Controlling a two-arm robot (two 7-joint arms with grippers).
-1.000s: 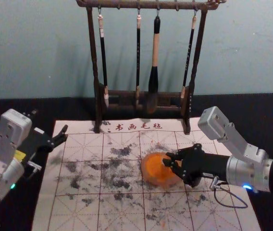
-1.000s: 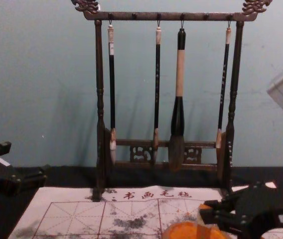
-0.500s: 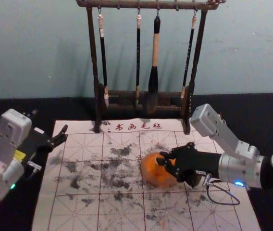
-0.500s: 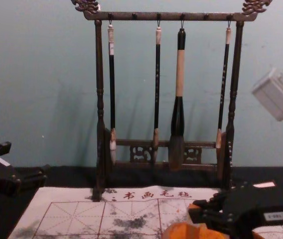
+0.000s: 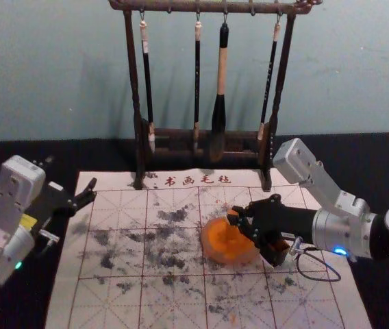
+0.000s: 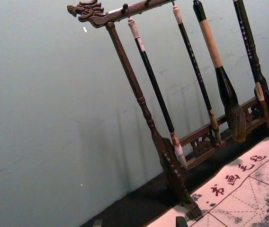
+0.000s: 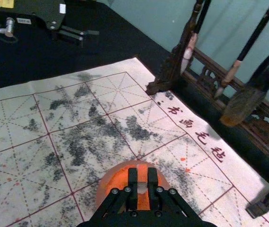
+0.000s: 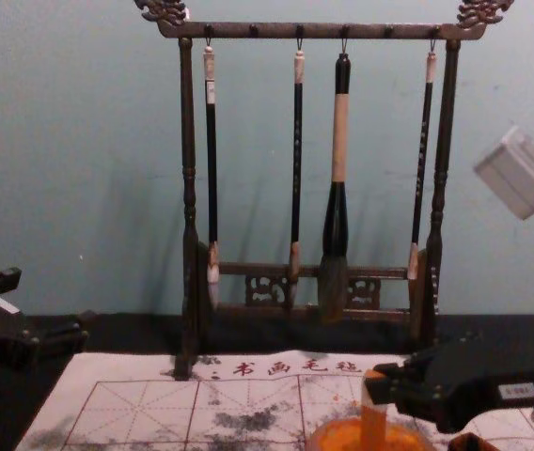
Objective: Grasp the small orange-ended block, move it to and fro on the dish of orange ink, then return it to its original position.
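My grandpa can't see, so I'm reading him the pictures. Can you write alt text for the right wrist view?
The right gripper holds an orange-ended block over a dish of orange ink on a smudged, gridded mat, with brushes hanging from a wooden rack beyond.

I hold the small block (image 7: 142,174) above the dish of orange ink (image 7: 102,187). The block is slim and straight-sided, its upper end orange, with a pale section below that and orange again further down. It stands close to upright, its length reaching down toward the dish's orange middle; I cannot tell whether its lower end touches the ink. From my wrist I see it within the dish's rim. The dish is round and shallow, with a paler, pinkish rim around a broad patch of vivid orange. It lies flat, right side up, beneath my block.
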